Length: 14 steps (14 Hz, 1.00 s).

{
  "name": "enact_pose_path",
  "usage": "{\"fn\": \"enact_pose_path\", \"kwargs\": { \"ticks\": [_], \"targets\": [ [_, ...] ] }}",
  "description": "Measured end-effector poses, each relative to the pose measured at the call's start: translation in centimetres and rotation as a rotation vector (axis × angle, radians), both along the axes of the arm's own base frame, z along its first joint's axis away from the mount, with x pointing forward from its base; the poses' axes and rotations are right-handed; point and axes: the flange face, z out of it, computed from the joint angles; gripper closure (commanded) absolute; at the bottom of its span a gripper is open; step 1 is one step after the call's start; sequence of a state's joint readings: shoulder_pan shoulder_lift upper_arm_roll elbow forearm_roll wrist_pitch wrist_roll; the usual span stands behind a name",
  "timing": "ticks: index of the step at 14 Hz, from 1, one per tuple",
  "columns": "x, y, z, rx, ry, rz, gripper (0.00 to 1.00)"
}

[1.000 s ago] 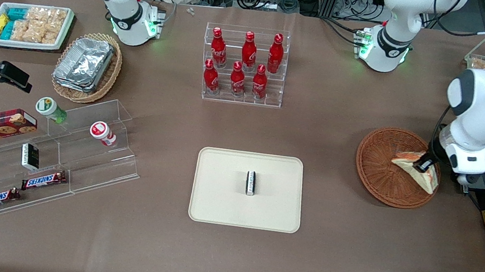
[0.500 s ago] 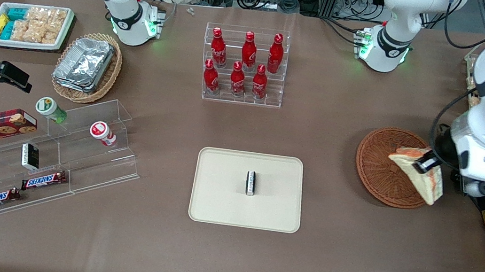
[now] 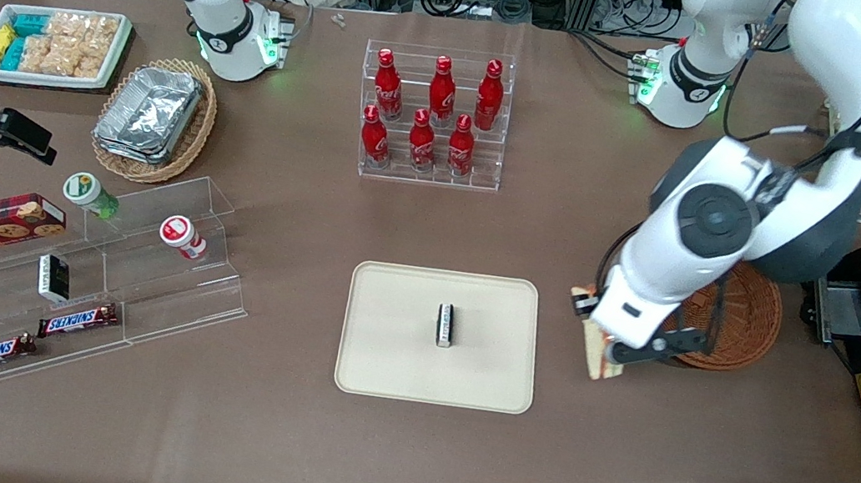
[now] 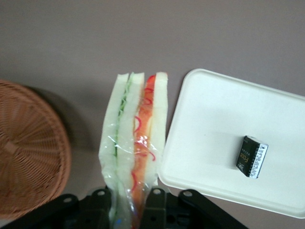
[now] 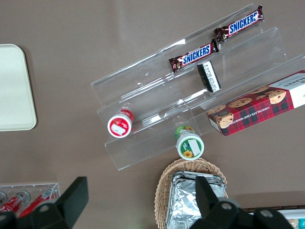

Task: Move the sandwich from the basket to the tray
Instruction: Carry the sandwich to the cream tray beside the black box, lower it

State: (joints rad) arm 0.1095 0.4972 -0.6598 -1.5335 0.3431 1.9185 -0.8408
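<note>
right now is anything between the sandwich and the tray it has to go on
Nothing visible blocks the way. The gripper holds the sandwich in the air over bare table between the basket and the tray. The only thing on the tray is a small black box near its middle; bare tray lies on the sandwich's side of it.

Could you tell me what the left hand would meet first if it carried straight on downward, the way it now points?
Probably bare table: the hand, gripping the sandwich, hangs between basket and tray, though height is unclear.
</note>
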Motion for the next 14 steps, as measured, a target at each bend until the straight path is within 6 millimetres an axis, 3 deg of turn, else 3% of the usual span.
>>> {"fn": "enact_pose_path", "kwargs": {
  "ticks": [4, 6, 10, 12, 14],
  "targets": [
    [0.0, -6.5, -7.7, 0.028, -0.028, -0.135, 1.00],
    [0.4, -8.8, -11.7, 0.030, -0.017, -0.158, 1.00],
    [1.1, -9.2, -16.9, 0.034, 0.016, -0.170, 1.00],
    [1.2, -9.1, -18.0, 0.035, 0.024, -0.171, 1.00],
    [1.1, -9.2, -18.1, 0.034, 0.026, -0.171, 0.90]
  ]
}}
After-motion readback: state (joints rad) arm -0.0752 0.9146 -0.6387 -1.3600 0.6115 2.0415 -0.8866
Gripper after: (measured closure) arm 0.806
